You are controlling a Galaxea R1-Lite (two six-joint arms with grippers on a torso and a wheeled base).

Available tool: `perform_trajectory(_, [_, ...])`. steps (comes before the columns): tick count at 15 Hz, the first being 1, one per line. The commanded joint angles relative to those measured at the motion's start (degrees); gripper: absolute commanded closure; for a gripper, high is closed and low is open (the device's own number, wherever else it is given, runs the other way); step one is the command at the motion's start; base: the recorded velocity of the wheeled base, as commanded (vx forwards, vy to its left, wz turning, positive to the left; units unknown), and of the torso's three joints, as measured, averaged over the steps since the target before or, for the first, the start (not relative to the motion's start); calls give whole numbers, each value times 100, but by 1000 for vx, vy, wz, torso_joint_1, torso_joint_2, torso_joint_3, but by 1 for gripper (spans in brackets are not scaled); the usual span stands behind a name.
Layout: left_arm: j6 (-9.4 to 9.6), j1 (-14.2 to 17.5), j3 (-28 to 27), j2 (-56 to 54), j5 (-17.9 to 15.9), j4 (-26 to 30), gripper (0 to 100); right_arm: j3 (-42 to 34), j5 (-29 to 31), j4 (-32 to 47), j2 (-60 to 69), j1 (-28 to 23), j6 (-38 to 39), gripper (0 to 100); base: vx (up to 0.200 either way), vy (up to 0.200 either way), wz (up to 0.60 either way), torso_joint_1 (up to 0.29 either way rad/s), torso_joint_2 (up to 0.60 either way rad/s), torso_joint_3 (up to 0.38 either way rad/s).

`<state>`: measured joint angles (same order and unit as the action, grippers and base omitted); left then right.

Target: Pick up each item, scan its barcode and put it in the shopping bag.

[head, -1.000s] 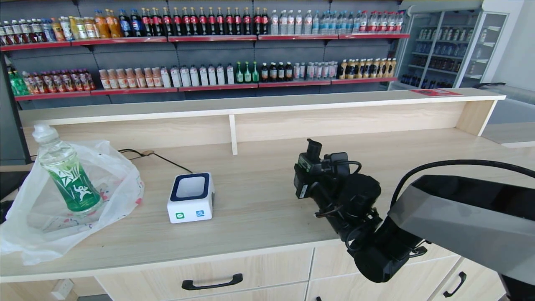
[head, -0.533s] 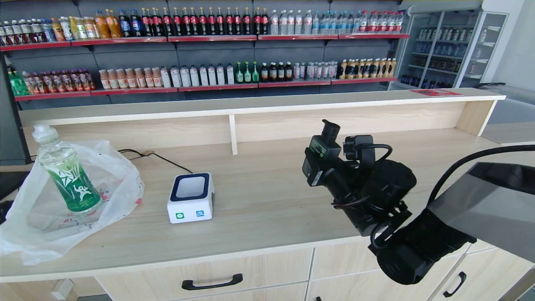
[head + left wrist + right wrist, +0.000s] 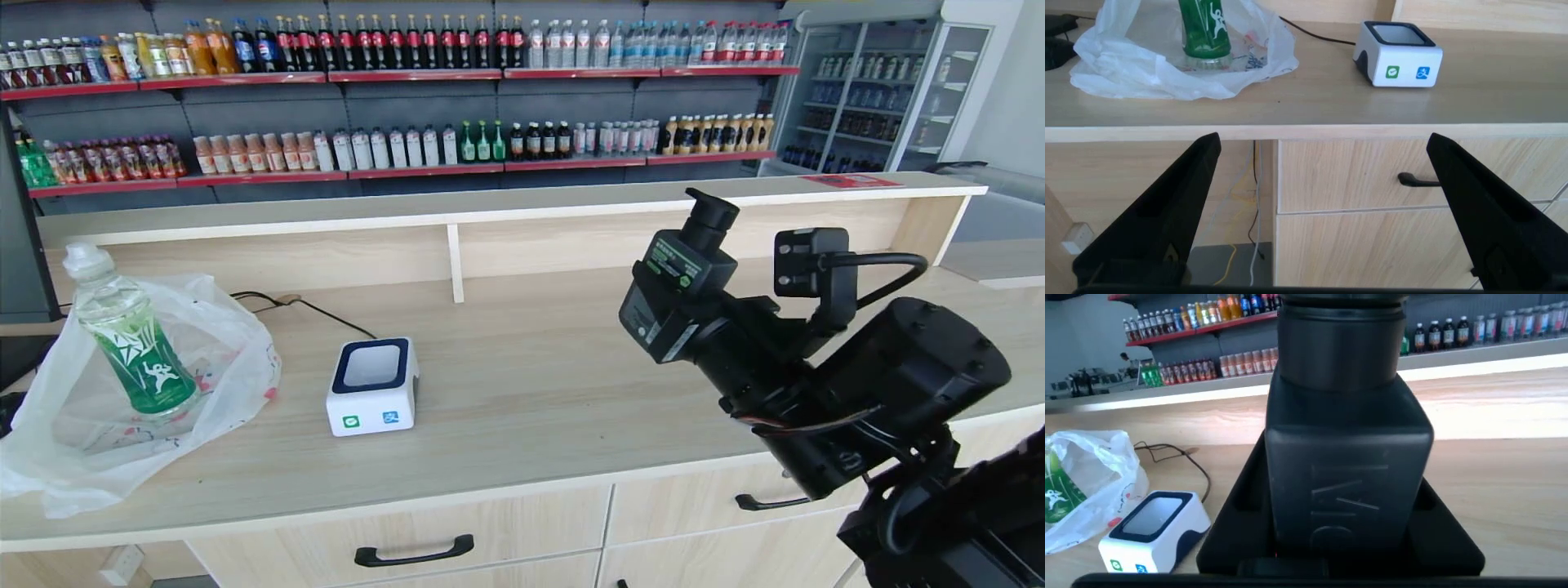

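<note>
- My shopping bag (image 3: pixel 237 359) lies slumped on the left end of the bench (image 3: pixel 522 384). Its thin white plastic spreads from near the back to the front edge.
- One green bottle (image 3: pixel 135 343) stands upright amid that plastic, white cap on top. I cannot tell whether it is inside the bag or set on top of it.
- My left tool (image 3: pixel 1323 143) is held in front of the bench's front edge, a little above its top, facing the drawers (image 3: pixel 1355 212). Its two dark fingers (image 3: pixel 1167 220) are spread wide apart.
- One scanner (image 3: pixel 373 398), white with a dark-rimmed window facing up, sits left of the bench's middle, nearer the front edge than the back. It is just beside the bag's right side but not touching it. A black cable (image 3: pixel 326 314) runs from behind it toward the back left.
- One black bottle (image 3: pixel 673 286), square-bodied with a round black cap and a green label, is up in the air over the right half of the bench. It is tilted so its cap points up and toward the back edge. It is well apart from the scanner, off to the scanner's right and higher.
- My right tool (image 3: pixel 1341 498) is clamped on that black bottle, a finger on each side of its body. The cap end points up, not away from my wrist.
- Count: one bag, two bottles (one green, one black), one scanner, two tools.
</note>
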<state>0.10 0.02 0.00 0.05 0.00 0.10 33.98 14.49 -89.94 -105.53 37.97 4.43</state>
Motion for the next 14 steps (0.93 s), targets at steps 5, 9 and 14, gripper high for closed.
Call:
perform_trajectory(5, [-1, 6, 0, 4, 0, -1, 0, -515, 89, -6, 771, 386, -3, 100, 0, 0, 0, 0, 0, 0])
perform_trajectory(9, [-1, -2, 0, 4, 0, -1, 0, -1385, 80, -6, 1466, 1098, 67, 100, 0, 0, 0, 0, 0, 0])
perform_trajectory(14, [-1, -2, 0, 4, 0, -1, 0, -1376, -773, -6, 1632, 1362, 243, 100, 0, 0, 0, 0, 0, 0])
